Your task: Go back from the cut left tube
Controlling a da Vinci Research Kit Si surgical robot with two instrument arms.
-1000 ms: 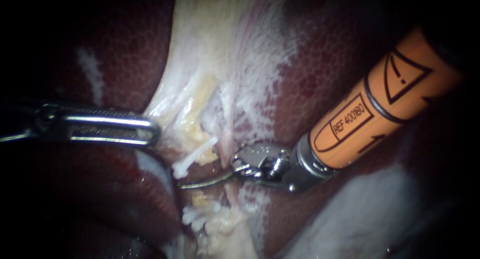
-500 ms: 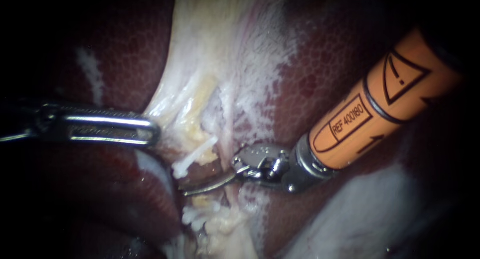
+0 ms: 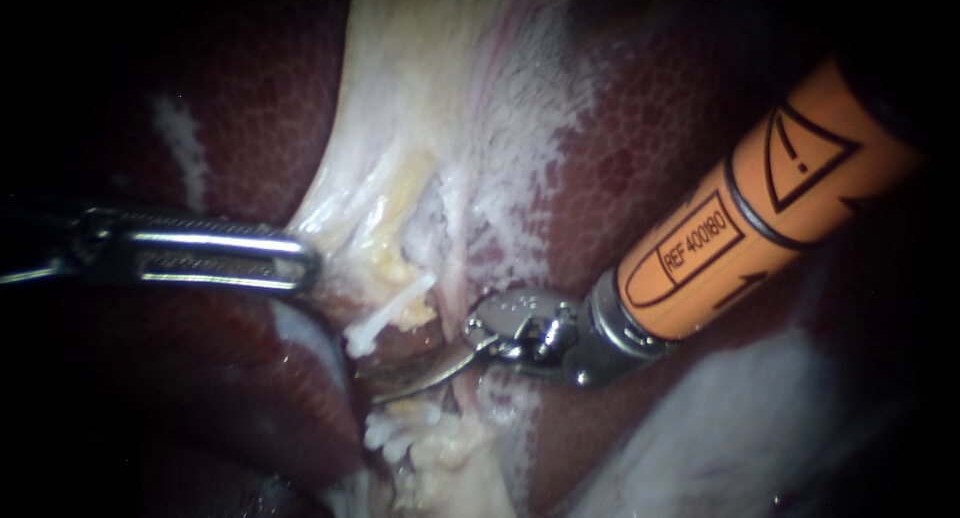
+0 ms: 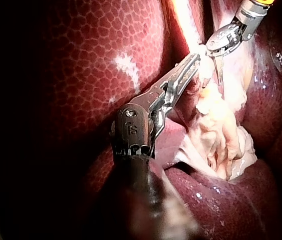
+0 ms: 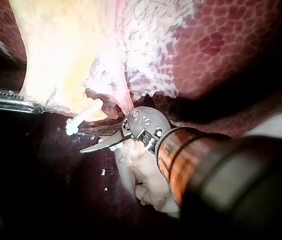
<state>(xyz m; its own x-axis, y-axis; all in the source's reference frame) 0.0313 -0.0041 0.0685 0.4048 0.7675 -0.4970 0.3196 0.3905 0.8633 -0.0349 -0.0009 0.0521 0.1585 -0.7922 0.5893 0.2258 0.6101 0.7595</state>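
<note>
Blades of right instrument [image 3: 398, 378] lie together between cut left tube [image 3: 405, 341] stumps, so withdraw rightward clear of clip [image 3: 386, 318], left instrument [image 3: 296, 262] clamping pale tissue [image 3: 352, 223].

My left instrument [image 3: 300, 263] is silver steel with long slotted jaws. My right instrument [image 3: 380, 376] has an orange, black-marked sleeve and curved blades.

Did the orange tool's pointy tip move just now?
Yes. The right tool swung its tip slightly down, away from the upper white clip and toward the lower clips; its wrist barely shifted.
</note>
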